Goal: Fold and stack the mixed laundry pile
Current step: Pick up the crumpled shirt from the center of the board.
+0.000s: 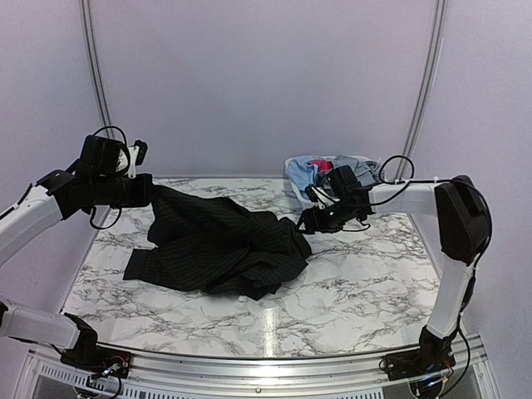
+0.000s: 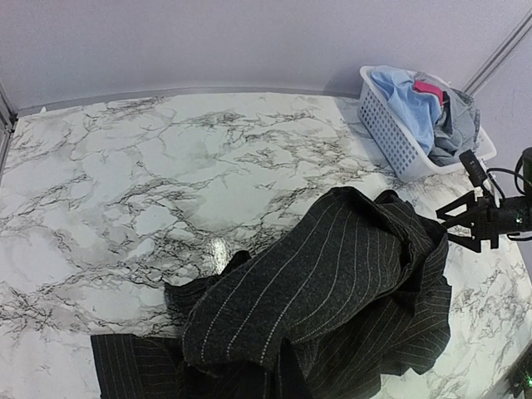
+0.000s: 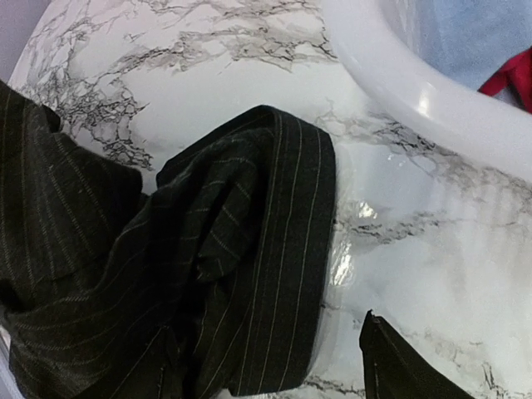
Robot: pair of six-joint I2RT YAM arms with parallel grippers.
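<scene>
Your left arm (image 1: 33,218) reaches in from the left edge with its forearm nearly level and its wrist raised above the back-left part of the tabletop (image 1: 366,283). The left fingers (image 1: 143,193) are clamped together on one edge of the black pinstriped shirt (image 1: 220,245), so that end of the cloth slopes down from them to the marble. The rest of the shirt lies crumpled in a heap around the middle of the tabletop, with one flatter flap spread toward the near left.

Your right arm (image 1: 461,220) stands up from its base at the near right, bends sharply at the elbow, and runs its forearm leftward and slightly down. The right fingers (image 1: 307,222) are apart, low over the tabletop at the shirt's right end. The left wrist camera shows nothing between them. In the right wrist camera a folded cuff (image 3: 287,249) lies flat on the marble just in front of them. You cannot tell whether a fingertip touches the cloth.

The other laundry sits in the white basket (image 2: 391,137) at the back right corner, just behind the right wrist. It holds a light blue piece (image 2: 407,100), a pink-red piece (image 2: 430,88) on top, and a grey piece (image 2: 461,125) beside them.
</scene>
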